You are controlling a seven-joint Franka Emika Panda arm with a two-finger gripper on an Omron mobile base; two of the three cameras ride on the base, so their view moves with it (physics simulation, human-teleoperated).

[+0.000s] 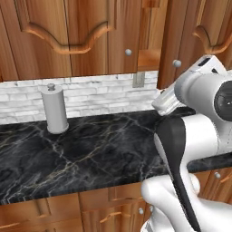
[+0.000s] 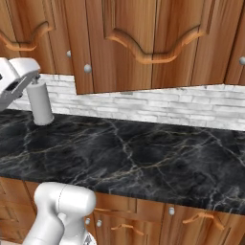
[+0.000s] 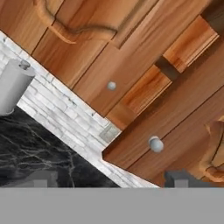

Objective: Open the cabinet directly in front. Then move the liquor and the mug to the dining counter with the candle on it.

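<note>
Cabinet (image 1: pixel 90 36) hangs on the wall above the black marble counter (image 1: pixel 81 149), right door (image 3: pixel 175 131) swung partly out, a gap showing the wooden shelf (image 3: pixel 140 94) inside. Gripper (image 3: pixel 109 179) jaws spread wide, holding nothing, just below the right door's knob (image 3: pixel 155 144). Doors look rigid and hinged, swinging out about an upright axis; the small round knob is the place to pinch, likely slippery. Door panels stand tall and upright. Paper-towel holder (image 1: pixel 55 108) stands on the counter to the left.
</note>
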